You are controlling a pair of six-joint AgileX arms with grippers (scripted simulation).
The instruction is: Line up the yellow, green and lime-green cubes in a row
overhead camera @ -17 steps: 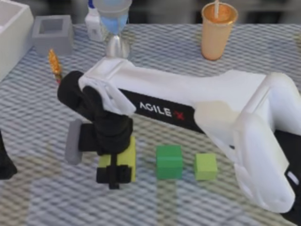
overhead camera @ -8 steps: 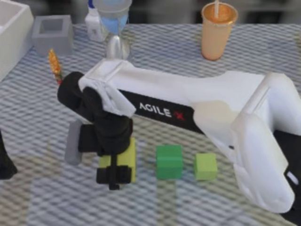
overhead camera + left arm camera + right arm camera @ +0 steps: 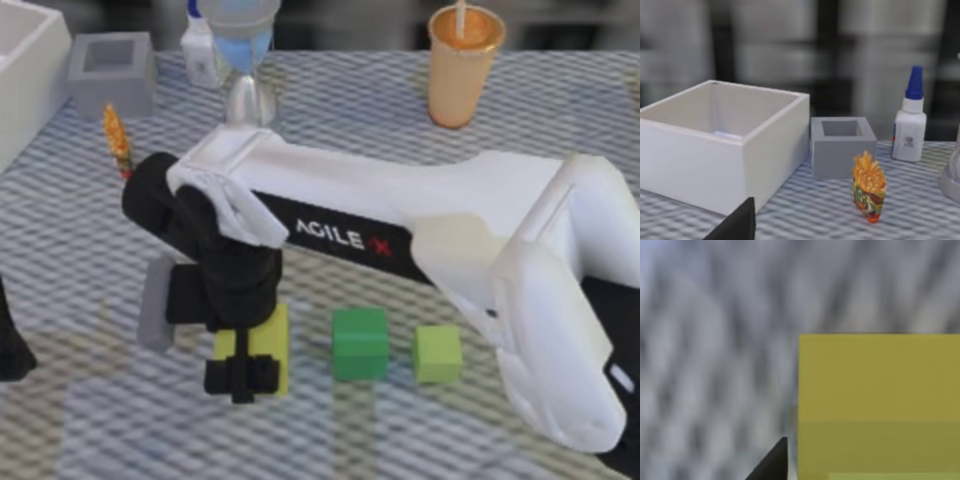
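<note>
The yellow cube [image 3: 272, 345] is at the left end of a row near the table's front, with the green cube [image 3: 360, 343] in the middle and the lime-green cube [image 3: 437, 353] on the right. Small gaps separate the three. My right gripper [image 3: 242, 375] reaches across from the right and is shut on the yellow cube, covering its left part. In the right wrist view the yellow cube [image 3: 880, 400] fills the lower right of the frame, with one dark finger [image 3: 772, 462] close against its side. My left gripper [image 3: 10, 345] is parked at the table's left edge.
At the back left are a white box [image 3: 25, 70], a grey hollow block [image 3: 110, 68] and a glue bottle [image 3: 200, 50]. A fries packet [image 3: 116, 135] stands behind the right gripper. A glass hourglass [image 3: 245, 60] and an orange cup [image 3: 463, 65] stand along the back.
The right gripper and the yellow cube have shifted slightly toward the table's front. The green and lime-green cubes have not moved.
</note>
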